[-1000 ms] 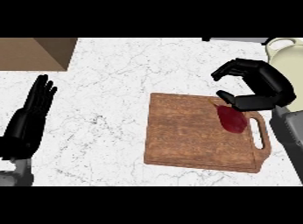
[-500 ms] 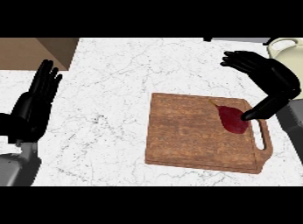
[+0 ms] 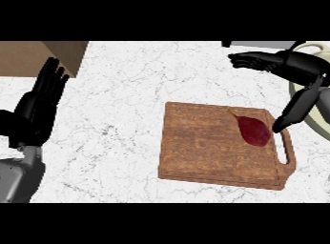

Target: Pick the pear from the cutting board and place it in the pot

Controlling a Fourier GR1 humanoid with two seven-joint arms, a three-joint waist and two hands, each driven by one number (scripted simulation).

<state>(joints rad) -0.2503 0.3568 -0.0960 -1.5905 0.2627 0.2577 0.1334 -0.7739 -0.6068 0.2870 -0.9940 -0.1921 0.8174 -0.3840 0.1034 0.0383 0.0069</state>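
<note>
Right hand (image 3: 294,71): spread, empty, thumb tip beside the pear.
Left hand (image 3: 37,107): open, resting at left.
Pear (image 3: 253,129): dark red, on the board (image 3: 210,147) by its handle.
Pot (image 3: 323,62): right edge, just beyond the board.
Handling: likely light, firm, smooth; prone to roll. Best grasped across its wide middle.
Change: right hand fingers have opened and lifted since a second ago.

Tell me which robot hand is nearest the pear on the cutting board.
The right robot hand: its thumb reaches down beside the dark red pear on the cutting board. The left robot hand rests open, fingers up, at the view's left edge.
</note>
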